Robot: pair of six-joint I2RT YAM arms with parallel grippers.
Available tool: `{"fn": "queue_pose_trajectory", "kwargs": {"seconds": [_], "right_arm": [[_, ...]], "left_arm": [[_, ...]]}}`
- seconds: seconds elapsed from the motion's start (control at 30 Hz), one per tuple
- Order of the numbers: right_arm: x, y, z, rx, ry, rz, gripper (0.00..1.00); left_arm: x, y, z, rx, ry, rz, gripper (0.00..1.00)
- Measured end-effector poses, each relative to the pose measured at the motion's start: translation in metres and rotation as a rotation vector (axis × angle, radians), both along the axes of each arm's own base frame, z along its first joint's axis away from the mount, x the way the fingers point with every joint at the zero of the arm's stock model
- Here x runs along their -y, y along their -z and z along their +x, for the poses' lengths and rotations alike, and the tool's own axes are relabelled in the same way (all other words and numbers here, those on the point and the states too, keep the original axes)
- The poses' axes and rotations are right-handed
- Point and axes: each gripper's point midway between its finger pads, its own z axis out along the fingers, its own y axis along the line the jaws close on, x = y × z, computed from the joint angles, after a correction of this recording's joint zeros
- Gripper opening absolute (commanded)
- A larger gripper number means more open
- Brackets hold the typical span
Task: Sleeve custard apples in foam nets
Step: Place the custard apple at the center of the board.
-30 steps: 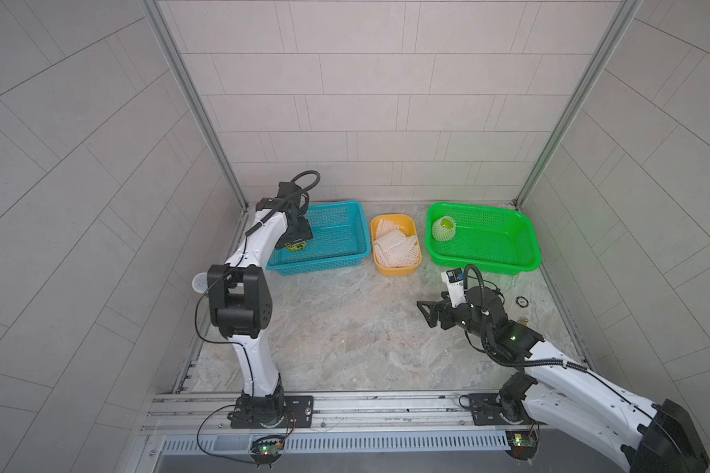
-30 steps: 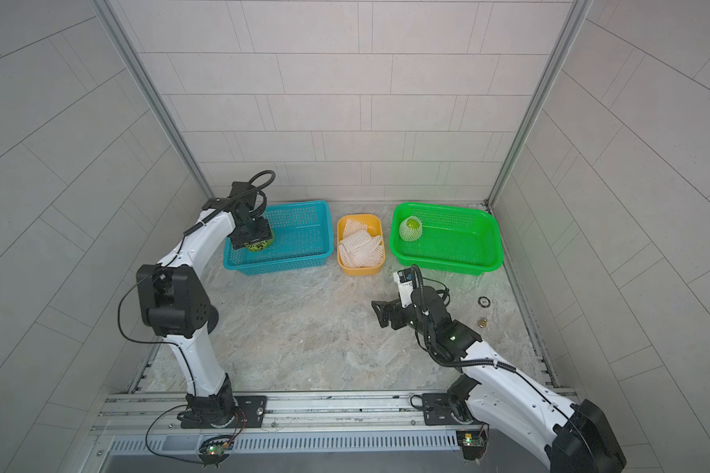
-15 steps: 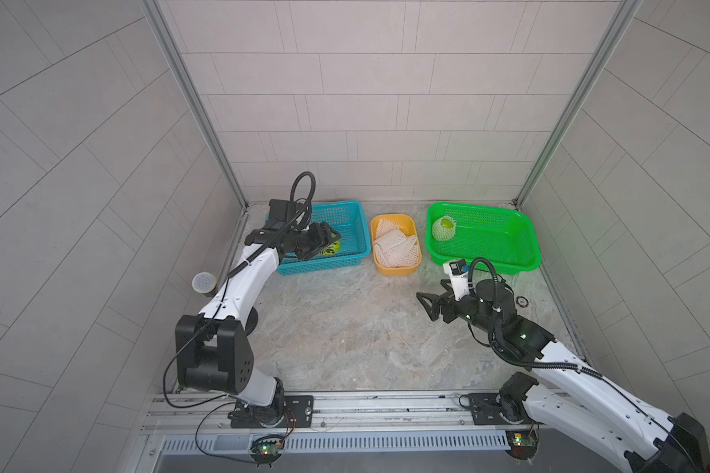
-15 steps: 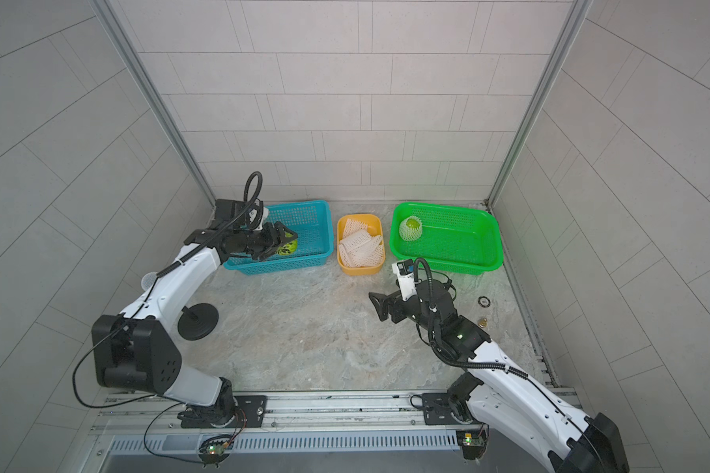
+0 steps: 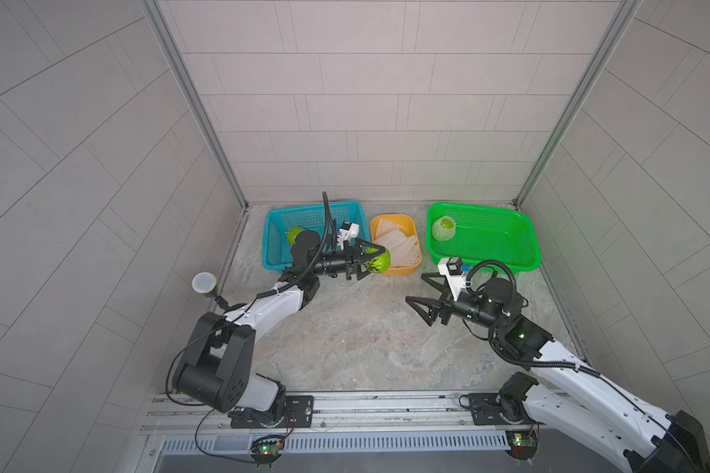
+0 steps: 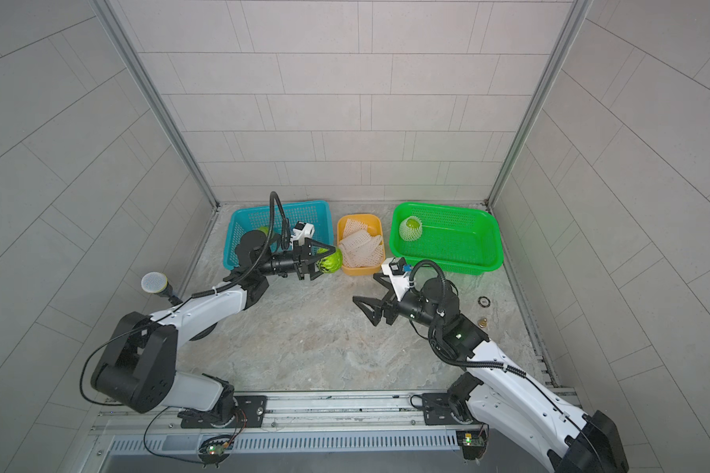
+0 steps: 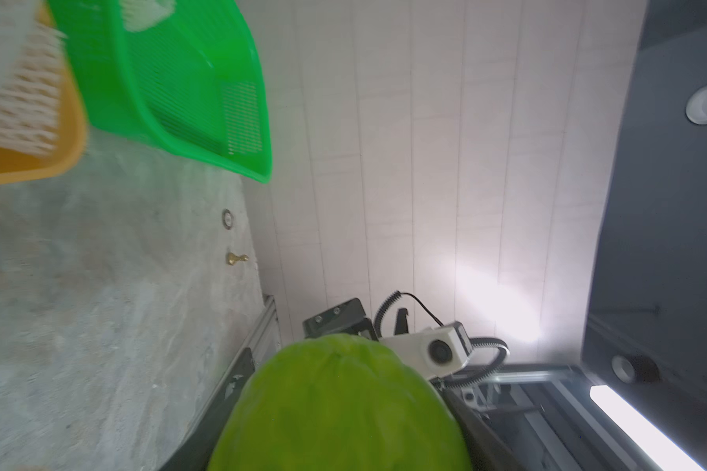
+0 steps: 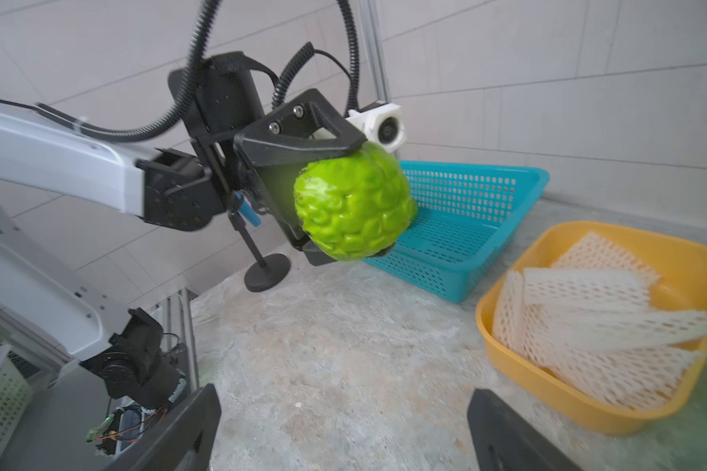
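One custard apple point(image 5: 380, 262) is being clamped between the left jaws, just short of the yellow tub point(image 5: 402, 270) in which the foam nets point(image 5: 398, 245) are lying. Its scaly skin and the two black jaws pressing on its sides are being shown plainly only in the right wrist view. In the left wrist view it is being seen as a smooth green blur, with the green basket point(image 7: 172, 102) far beyond the jaws. A second custard apple point(image 5: 293, 235), behind the left jaws in the blue basket point(image 5: 273, 245), is being shown in both top views but not in the right wrist view. A third custard apple point(image 5: 443, 228), already netted, is lying in the green basket. The left arm is being held raised and bent at the elbow, its wrist level above the counter point(image 5: 345, 340). The right arm is being held bent at the elbow. The right jaws are spread wide and empty, pointing towards the clamped fruit and well apart from it.
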Motion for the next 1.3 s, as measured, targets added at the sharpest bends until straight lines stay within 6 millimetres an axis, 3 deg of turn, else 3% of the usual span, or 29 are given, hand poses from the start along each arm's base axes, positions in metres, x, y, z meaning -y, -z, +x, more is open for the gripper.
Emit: {"fn": "queue_pose_trajectory", "kwargs": {"seconds": [0.47, 0.77, 1.07, 1.3], "right_arm": [[-0.016, -0.035, -0.008, 0.11, -0.128, 0.051, 1.0], [-0.034, -0.052, -0.009, 0.125, -0.227, 0.056, 1.0], [-0.047, -0.043, -0.021, 0.08, -0.343, 0.055, 0.96], [-0.049, -0.047, -0.029, 0.057, -0.398, 0.086, 0.87]], "left_arm": [[0.036, -0.022, -0.072, 0.02, 0.271, -0.1, 0.65], [0.042, -0.02, -0.084, 0.013, 0.311, -0.098, 0.65], [0.048, -0.02, -0.096, 0.014, 0.355, -0.094, 0.65], [0.049, -0.02, -0.103, 0.024, 0.386, -0.092, 0.66]]}}
